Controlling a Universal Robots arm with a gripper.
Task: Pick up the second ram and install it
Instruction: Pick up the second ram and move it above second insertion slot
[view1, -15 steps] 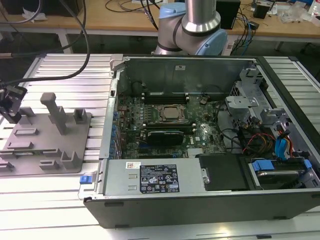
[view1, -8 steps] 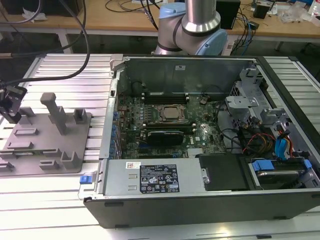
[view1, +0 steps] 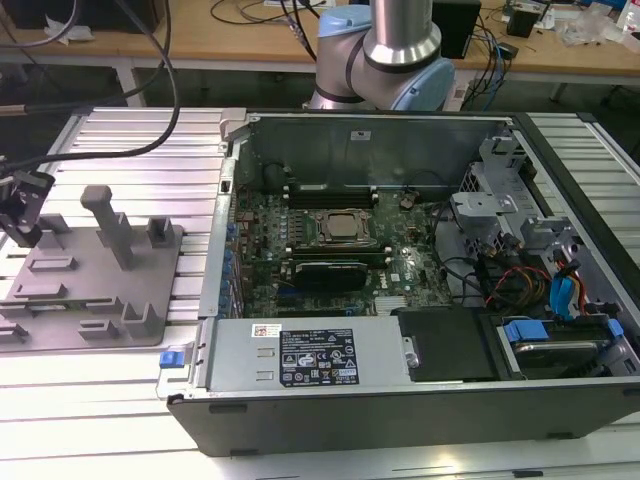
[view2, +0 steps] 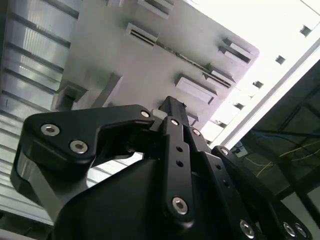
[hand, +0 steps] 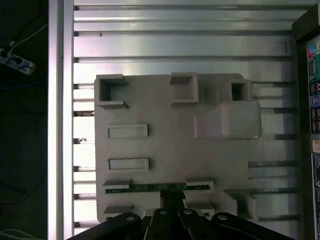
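The second ram (hand: 157, 188) is a thin green stick standing on edge in a slot pair of the grey fixture tray (hand: 170, 150). It sits toward the tray's front edge. In the first wrist view my gripper (hand: 171, 198) hangs over the stick's middle, its tip right beside the green edge. At the exterior view's far left, the gripper (view1: 20, 212) is low over the tray (view1: 90, 300). The second wrist view looks past the black gripper body (view2: 167, 107) onto the tray (view2: 125, 70).
An open computer case (view1: 400, 400) lies at the exterior view's right of the tray, its green motherboard (view1: 400, 265) and processor socket (view1: 338, 228) exposed. Upright posts (view1: 105, 225) and blocks rise from the tray. Cables hang over the ribbed metal table (view1: 130, 140).
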